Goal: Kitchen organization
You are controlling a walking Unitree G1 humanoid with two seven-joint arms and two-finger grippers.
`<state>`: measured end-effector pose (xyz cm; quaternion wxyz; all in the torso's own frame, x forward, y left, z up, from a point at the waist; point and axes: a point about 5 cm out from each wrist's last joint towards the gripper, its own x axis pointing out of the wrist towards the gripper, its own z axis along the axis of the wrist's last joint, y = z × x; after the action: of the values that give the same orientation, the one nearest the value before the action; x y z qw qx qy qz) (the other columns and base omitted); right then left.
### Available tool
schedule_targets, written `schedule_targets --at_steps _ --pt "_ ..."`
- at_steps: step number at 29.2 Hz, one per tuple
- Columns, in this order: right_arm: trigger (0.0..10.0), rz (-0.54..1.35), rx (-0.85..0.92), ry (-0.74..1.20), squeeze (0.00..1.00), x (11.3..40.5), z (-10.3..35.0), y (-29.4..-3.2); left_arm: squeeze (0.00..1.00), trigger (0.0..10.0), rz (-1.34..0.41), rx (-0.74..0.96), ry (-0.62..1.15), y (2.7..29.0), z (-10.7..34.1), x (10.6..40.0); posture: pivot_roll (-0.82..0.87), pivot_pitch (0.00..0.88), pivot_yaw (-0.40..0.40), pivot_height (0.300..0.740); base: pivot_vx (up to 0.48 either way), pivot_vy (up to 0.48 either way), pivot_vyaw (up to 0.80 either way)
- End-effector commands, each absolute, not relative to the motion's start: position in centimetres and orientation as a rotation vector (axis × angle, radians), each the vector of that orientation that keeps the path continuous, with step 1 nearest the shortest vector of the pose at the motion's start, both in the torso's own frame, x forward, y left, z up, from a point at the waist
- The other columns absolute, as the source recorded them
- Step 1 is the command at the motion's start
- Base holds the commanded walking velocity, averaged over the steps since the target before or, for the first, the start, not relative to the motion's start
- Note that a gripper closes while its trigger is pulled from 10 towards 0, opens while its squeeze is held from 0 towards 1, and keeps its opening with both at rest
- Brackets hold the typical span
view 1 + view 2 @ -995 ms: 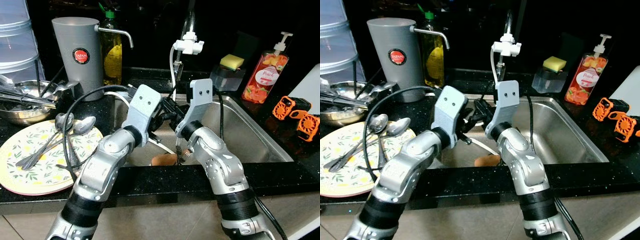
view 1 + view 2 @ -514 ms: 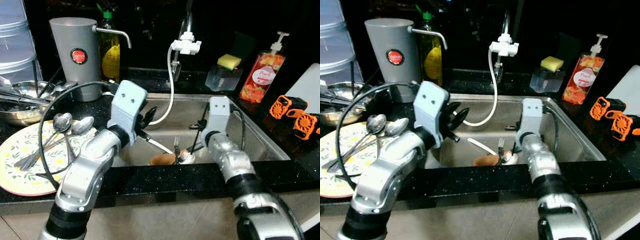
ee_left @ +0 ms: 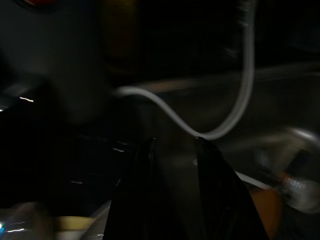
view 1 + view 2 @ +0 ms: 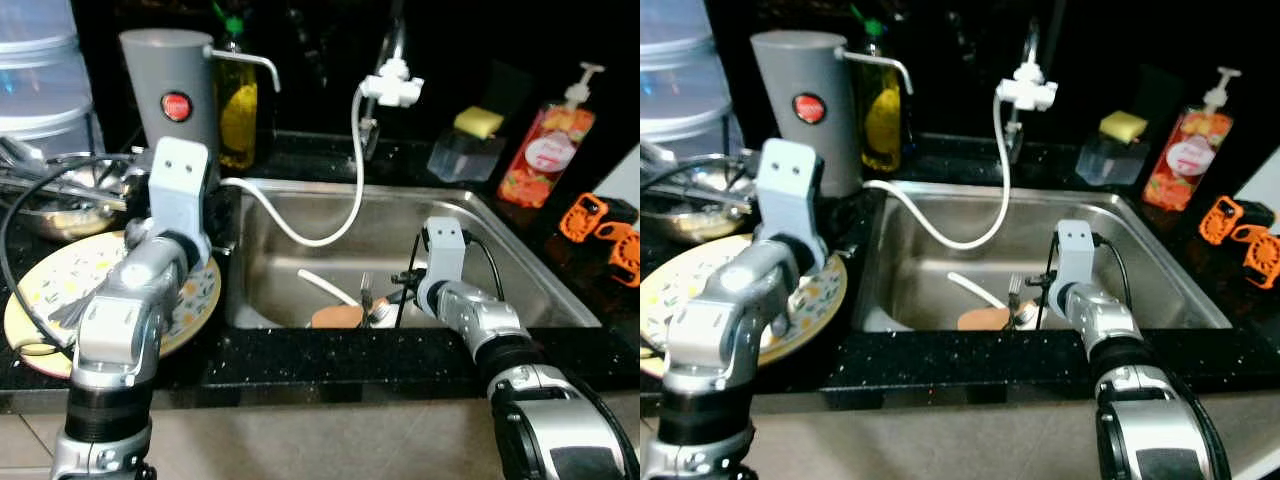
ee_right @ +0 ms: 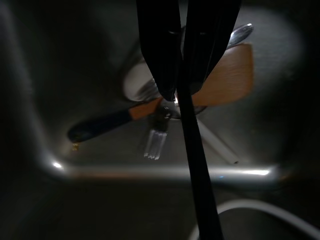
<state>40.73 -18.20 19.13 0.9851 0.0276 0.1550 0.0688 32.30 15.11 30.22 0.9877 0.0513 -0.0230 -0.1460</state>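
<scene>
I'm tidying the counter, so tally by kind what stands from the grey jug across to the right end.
Bottles: 2, oil bottle and pump bottle
Grey jug: 1
Yellow sponge: 1
Clear holder: 1
Orange gadgets: 2
Total: 7

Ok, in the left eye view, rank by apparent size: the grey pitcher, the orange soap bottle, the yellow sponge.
1. grey pitcher, clearly the largest
2. orange soap bottle
3. yellow sponge, smallest

All three stand at about the same depth along the back of the counter, so nearness hardly skews this.
</scene>
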Motion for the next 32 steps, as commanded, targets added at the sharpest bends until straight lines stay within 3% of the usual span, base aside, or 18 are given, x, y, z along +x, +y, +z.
schedule_targets --at_steps 1,11,12,13,14,15,27,28,29,32 --pt "10.0 0.135 0.05 0.351 0.0 40.6 18.3 -18.6 0.0 10.0 -0.421 0.063 0.023 13.7 29.7 32.5 0.24 0.187 -0.087 0.74 0.0 0.0 0.0" --pt "10.0 0.21 0.061 0.403 0.0 40.4 17.8 -17.9 0.0 10.0 -0.614 -0.003 0.176 13.0 29.2 33.0 0.21 0.188 -0.058 0.74 0.0 0.0 0.0" --pt "10.0 0.211 0.077 0.416 0.26 40.4 17.6 -17.9 0.0 10.0 -0.625 -0.027 0.234 13.0 28.9 33.7 0.2 0.189 -0.048 0.74 0.0 0.0 0.0" --pt "10.0 0.211 0.077 0.416 0.26 40.4 17.6 -17.9 0.0 10.0 -0.625 -0.027 0.234 13.0 28.9 33.7 0.2 0.189 -0.048 0.74 0.0 0.0 0.0" --pt "10.0 0.206 0.082 0.42 0.71 40.4 17.5 -18.0 0.0 10.0 -0.624 -0.027 0.254 13.0 28.8 34.0 0.2 0.189 -0.048 0.74 0.0 0.0 0.0" --pt "10.0 0.214 0.103 0.422 1.0 40.3 17.5 -18.0 0.0 10.0 -0.627 -0.037 0.269 12.9 28.7 34.3 0.19 0.189 -0.046 0.74 0.0 0.0 0.0" --pt "10.0 0.387 0.415 0.316 1.0 40.6 20.7 -17.1 0.0 10.0 -0.632 -0.048 0.236 12.5 29.2 34.5 0.18 0.159 -0.054 0.74 0.0 0.0 0.0" --pt "10.0 0.407 0.445 0.285 0.55 40.7 21.4 -17.1 0.0 10.0 -0.62 -0.017 0.191 12.5 29.4 34.5 0.18 0.155 -0.055 0.74 0.0 0.0 0.0" --pt "10.0 0.423 0.472 0.236 0.0 40.7 22.2 -17.3 0.0 10.0 -0.584 0.022 0.154 12.5 29.6 34.5 0.17 0.152 -0.055 0.74 0.0 0.0 0.0" --pt "10.0 0.452 0.513 0.142 0.0 40.4 23.9 -17.6 0.0 10.0 -0.498 0.081 0.114 12.7 29.7 34.5 0.17 0.144 -0.057 0.74 0.0 0.0 0.0"
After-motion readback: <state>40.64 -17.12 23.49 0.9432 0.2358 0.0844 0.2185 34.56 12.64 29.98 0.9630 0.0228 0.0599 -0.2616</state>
